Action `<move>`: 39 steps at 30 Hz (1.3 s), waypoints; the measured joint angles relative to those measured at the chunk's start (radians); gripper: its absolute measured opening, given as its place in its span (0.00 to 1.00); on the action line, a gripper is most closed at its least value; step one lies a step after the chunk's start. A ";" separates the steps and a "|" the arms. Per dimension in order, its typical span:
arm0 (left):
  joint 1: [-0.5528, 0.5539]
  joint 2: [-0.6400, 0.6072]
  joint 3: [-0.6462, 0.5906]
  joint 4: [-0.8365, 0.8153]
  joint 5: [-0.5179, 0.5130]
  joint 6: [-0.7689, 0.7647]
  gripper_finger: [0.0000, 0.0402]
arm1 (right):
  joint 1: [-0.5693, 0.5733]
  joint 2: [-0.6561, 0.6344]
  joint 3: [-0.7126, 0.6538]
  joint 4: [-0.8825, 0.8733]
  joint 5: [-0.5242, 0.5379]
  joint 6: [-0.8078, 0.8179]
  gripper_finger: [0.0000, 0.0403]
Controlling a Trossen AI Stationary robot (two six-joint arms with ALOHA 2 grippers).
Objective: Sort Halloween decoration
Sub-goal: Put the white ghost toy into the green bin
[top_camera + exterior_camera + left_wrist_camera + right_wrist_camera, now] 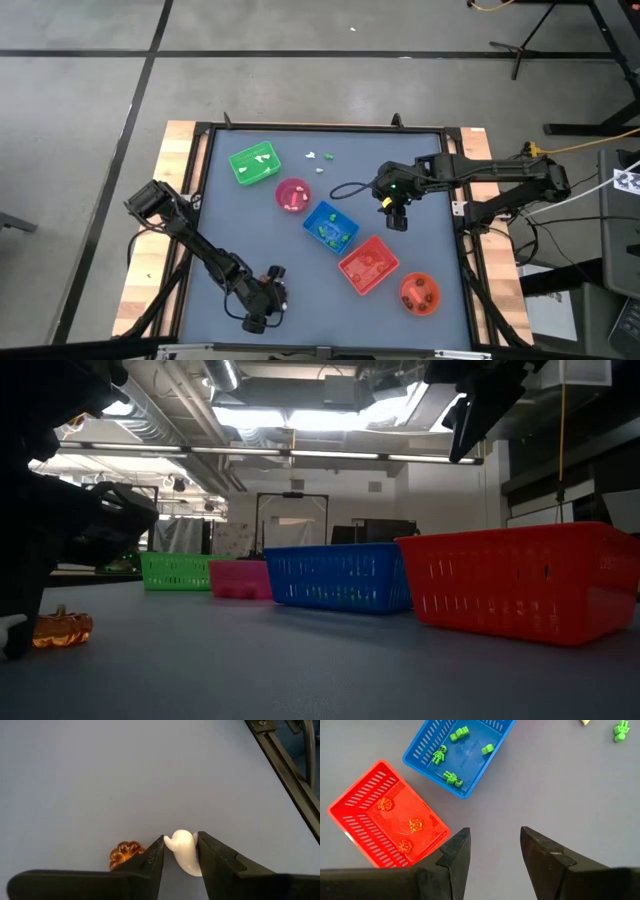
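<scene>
Grey concrete floor point(300, 60) crossed by dark lines; bright ceiling lights point(330, 418) among exposed ducts.

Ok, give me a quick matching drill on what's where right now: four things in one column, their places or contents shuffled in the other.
Things:
1. white ghost
2. blue tray
3. red tray
4. orange pumpkin

Places or contents:
A. holds orange trinkets
B. between the left gripper's fingers
C. holds green figures
D. on the table beside the left gripper

Pairs: 1-B, 2-C, 3-A, 4-D
</scene>
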 joint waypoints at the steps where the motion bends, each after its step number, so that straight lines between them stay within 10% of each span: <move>1: 0.000 0.000 0.000 0.000 -0.006 0.000 0.25 | 0.000 0.000 0.000 0.000 0.000 0.000 0.42; 39: 0.000 0.001 -0.001 0.002 -0.036 -0.003 0.15 | 0.000 0.000 0.001 0.000 0.000 0.000 0.42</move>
